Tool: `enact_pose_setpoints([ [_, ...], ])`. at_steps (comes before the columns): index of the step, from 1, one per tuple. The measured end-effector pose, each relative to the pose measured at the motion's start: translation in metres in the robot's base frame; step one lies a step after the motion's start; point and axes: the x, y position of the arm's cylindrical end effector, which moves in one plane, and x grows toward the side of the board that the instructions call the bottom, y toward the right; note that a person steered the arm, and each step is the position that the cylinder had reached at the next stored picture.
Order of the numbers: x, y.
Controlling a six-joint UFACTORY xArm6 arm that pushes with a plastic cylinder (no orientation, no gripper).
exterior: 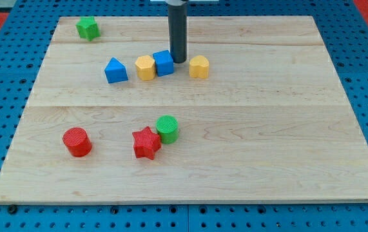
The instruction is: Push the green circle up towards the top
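Note:
The green circle [167, 128] sits on the wooden board [267, 129] below the middle, touching the red star [146, 143] at its lower left. My tip [179, 60] is down on the board near the view's top, just right of the blue cube [164, 62] and left of a yellow block [199, 66]. The tip is well above the green circle in the view, about a third of the board away.
A yellow block [145, 67] and a blue triangle block [115, 70] lie left of the blue cube. A green star block [87, 28] is at the top left corner. A red cylinder [77, 141] stands at the lower left.

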Motion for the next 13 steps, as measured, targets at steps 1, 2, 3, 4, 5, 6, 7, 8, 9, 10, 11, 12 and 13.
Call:
enact_pose_setpoints([
  [1, 0.049, 0.008],
  [2, 0.079, 0.008],
  [3, 0.079, -0.010],
  [4, 0.065, -0.063],
  [5, 0.067, -0.050],
  [6, 0.100, -0.038],
  [7, 0.108, -0.090],
  [8, 0.167, -0.064],
  [9, 0.163, 0.023],
  [10, 0.144, 0.094],
  [11, 0.173, 0.117],
  [12, 0.160, 0.139],
  [13, 0.071, 0.122],
])
